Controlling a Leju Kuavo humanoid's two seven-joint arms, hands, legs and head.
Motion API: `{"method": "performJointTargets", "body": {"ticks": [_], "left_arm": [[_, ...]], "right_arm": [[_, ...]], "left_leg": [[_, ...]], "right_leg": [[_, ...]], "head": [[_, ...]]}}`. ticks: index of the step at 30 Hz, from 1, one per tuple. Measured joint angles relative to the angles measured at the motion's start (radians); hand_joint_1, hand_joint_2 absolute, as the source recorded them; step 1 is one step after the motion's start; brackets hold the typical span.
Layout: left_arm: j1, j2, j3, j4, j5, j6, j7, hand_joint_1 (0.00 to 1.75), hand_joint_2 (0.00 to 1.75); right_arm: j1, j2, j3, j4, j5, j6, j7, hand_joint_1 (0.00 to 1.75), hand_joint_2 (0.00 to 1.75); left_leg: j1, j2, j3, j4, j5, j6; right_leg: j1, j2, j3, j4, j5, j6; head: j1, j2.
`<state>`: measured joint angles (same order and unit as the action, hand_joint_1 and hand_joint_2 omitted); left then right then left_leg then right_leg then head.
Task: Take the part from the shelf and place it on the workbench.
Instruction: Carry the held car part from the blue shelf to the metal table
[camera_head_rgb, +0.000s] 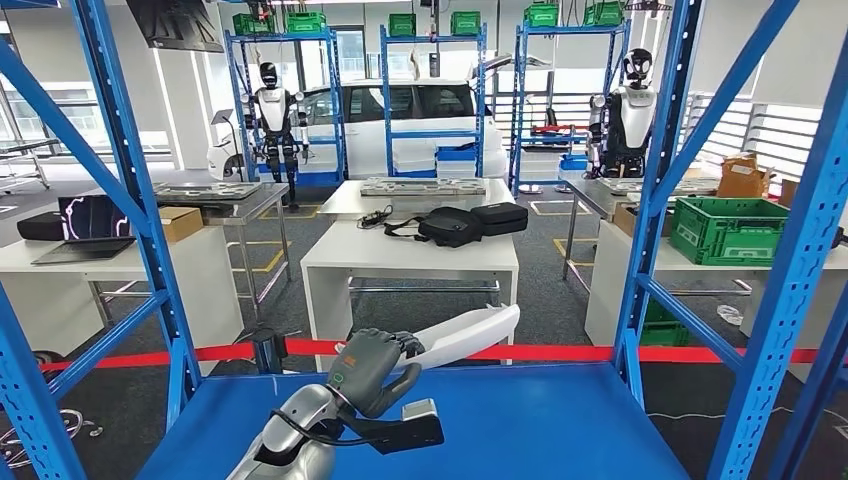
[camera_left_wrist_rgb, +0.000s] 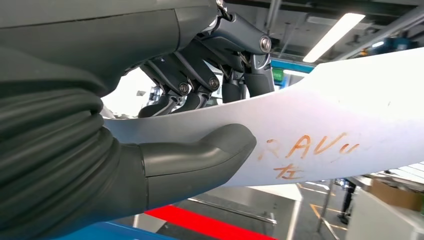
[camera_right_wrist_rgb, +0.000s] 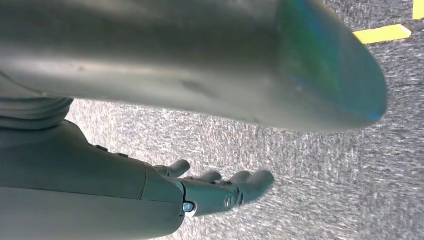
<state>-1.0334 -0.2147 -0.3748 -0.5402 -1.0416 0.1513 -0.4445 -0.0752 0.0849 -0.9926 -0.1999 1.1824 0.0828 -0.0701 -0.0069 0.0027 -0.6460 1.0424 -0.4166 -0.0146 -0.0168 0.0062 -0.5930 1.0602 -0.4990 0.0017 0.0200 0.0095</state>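
Holding the long white part (camera_head_rgb: 455, 338) by one end, left hand (camera_head_rgb: 372, 368) just above the blue shelf (camera_head_rgb: 560, 425). Looks thin, stiff and light, likely tippy from so far out.

Closer up: thumb (camera_left_wrist_rgb: 200, 160) under, fingers (camera_left_wrist_rgb: 200, 82) over, clamped on smooth, slippery plastic with orange writing (camera_left_wrist_rgb: 310, 152).

Hanging over grey carpet (camera_right_wrist_rgb: 300, 170), right hand (camera_right_wrist_rgb: 220, 187) holding nothing, fingers loosely out.

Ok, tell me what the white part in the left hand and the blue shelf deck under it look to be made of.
White part: probably moulded plastic with a smooth matte finish; it is thin and curved, and orange handwriting sits on its surface. Painted metal can't be ruled out. The left hand grips it, thumb on one face, fingers on the other.
Shelf deck: likely blue-painted sheet metal, flat with a soft sheen, matching the blue uprights.
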Motion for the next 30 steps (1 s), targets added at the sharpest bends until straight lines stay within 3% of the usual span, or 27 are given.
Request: {"method": "performJointTargets", "body": {"ticks": [2,4,6,7,8,9,11,13,17,19,21,23,24,27,28,30], "left_arm": [[0.000,-0.006,-0.006,0.000,0.001,-0.005,-0.002,1.75,1.75],[-0.002,-0.016,-0.011,0.000,0.002,-0.011,-0.003,1.75,1.75],[-0.003,-0.032,-0.019,0.002,0.003,-0.018,-0.002,1.75,1.75],[-0.003,-0.042,-0.024,0.004,0.003,-0.023,-0.001,1.75,1.75],[-0.003,-0.052,-0.028,0.005,0.003,-0.026,0.000,1.75,1.75],[-0.003,-0.062,-0.032,0.005,0.003,-0.031,0.001,1.75,1.75],[-0.009,-0.084,-0.039,0.005,0.003,-0.039,0.003,1.75,1.75],[-0.019,-0.100,-0.046,0.003,0.004,-0.048,0.008,1.75,1.75],[-0.028,-0.113,-0.058,0.002,0.009,-0.060,0.014,1.75,1.75],[-0.031,-0.119,-0.060,0.002,0.013,-0.060,0.013,1.75,1.75],[-0.032,-0.122,-0.062,0.004,0.017,-0.061,0.012,1.75,1.75],[-0.029,-0.123,-0.063,0.007,0.019,-0.062,0.012,1.75,1.75],[-0.028,-0.123,-0.063,0.008,0.019,-0.062,0.012,1.75,1.75],[-0.029,-0.126,-0.063,0.008,0.021,-0.062,0.012,1.75,1.75],[-0.030,-0.128,-0.063,0.008,0.021,-0.062,0.012,1.75,1.75],[-0.031,-0.129,-0.066,0.009,0.021,-0.062,0.012,1.75,1.75]], "right_arm": [[0.000,0.000,-0.005,0.000,-0.007,0.000,0.000,0.00,0.00],[0.000,0.000,-0.013,0.000,-0.017,0.000,0.003,0.00,0.00],[0.001,0.000,-0.023,0.000,-0.030,0.000,0.008,0.00,0.00],[0.001,0.000,-0.028,0.000,-0.036,0.000,0.012,0.00,0.00],[0.001,0.000,-0.033,0.000,-0.042,0.000,0.017,0.00,0.00],[0.002,0.000,-0.038,0.000,-0.047,0.000,0.021,0.00,0.00],[0.002,0.003,-0.047,0.000,-0.053,-0.001,0.024,0.00,0.00],[0.002,0.007,-0.053,0.000,-0.056,-0.003,0.025,0.00,0.00],[0.004,0.010,-0.065,0.000,-0.055,-0.005,0.023,0.00,0.00],[0.005,0.010,-0.067,0.000,-0.053,-0.005,0.021,0.00,0.00],[0.005,0.010,-0.070,0.000,-0.052,-0.005,0.021,0.00,0.00],[0.006,0.009,-0.071,0.000,-0.051,-0.005,0.021,0.00,0.00],[0.007,0.009,-0.072,0.000,-0.051,-0.005,0.021,0.00,0.00],[0.006,0.009,-0.072,0.000,-0.049,-0.005,0.019,0.00,0.00],[0.005,0.010,-0.072,0.000,-0.048,-0.005,0.018,0.00,0.00],[0.006,0.010,-0.072,0.000,-0.046,-0.005,0.018,0.00,0.00]], "left_leg": [[0.002,0.000,-0.009,0.014,-0.012,-0.011],[0.005,-0.001,-0.043,0.095,-0.073,-0.022],[0.007,0.000,-0.090,0.229,-0.148,-0.028],[0.007,0.000,-0.102,0.274,-0.167,-0.028],[0.007,-0.001,-0.095,0.282,-0.168,-0.026],[0.006,-0.001,-0.066,0.248,-0.153,-0.022],[0.003,-0.002,0.028,0.104,-0.111,-0.008],[-0.003,-0.002,0.084,0.003,-0.092,0.005],[-0.006,0.002,0.087,-0.025,-0.068,0.026],[0.000,0.005,0.082,-0.036,-0.047,0.037],[-0.001,0.005,0.064,-0.034,-0.034,0.041],[0.000,0.006,0.045,-0.027,-0.026,0.039],[0.001,0.006,0.036,-0.022,-0.023,0.037],[0.003,0.006,0.012,0.001,-0.018,0.026],[0.001,0.006,0.007,0.006,-0.016,0.020],[-0.002,0.004,0.002,0.006,-0.009,0.007]], "right_leg": [[-0.002,-0.001,-0.005,-0.004,0.011,-0.016],[-0.004,-0.002,-0.013,-0.007,0.022,-0.027],[-0.004,-0.003,-0.027,-0.007,0.032,-0.030],[-0.003,-0.004,-0.035,-0.007,0.037,-0.029],[-0.003,-0.004,-0.041,-0.006,0.043,-0.028],[-0.002,-0.004,-0.047,-0.006,0.047,-0.026],[-0.001,-0.003,-0.054,-0.006,0.056,-0.021],[-0.002,-0.003,-0.057,-0.008,0.065,-0.011],[-0.007,-0.003,-0.062,-0.011,0.070,0.016],[-0.007,-0.002,-0.089,0.053,0.017,0.023],[-0.007,-0.002,-0.136,0.178,-0.057,0.029],[-0.008,-0.003,-0.150,0.244,-0.083,0.034],[-0.009,-0.003,-0.128,0.219,-0.070,0.036],[-0.012,-0.005,-0.017,0.041,-0.013,0.035],[-0.010,-0.004,-0.001,0.009,-0.005,0.031],[-0.006,-0.002,-0.005,0.001,0.004,0.016]], "head": [[-0.001,0.000],[-0.002,0.000],[-0.002,0.000],[-0.002,0.000],[-0.002,0.000],[-0.002,0.000],[-0.002,0.000],[-0.003,0.000],[-0.002,0.000],[-0.001,0.000],[0.000,0.000],[0.001,0.000],[0.001,0.000],[0.002,0.000],[0.001,0.000],[0.001,0.000]]}}
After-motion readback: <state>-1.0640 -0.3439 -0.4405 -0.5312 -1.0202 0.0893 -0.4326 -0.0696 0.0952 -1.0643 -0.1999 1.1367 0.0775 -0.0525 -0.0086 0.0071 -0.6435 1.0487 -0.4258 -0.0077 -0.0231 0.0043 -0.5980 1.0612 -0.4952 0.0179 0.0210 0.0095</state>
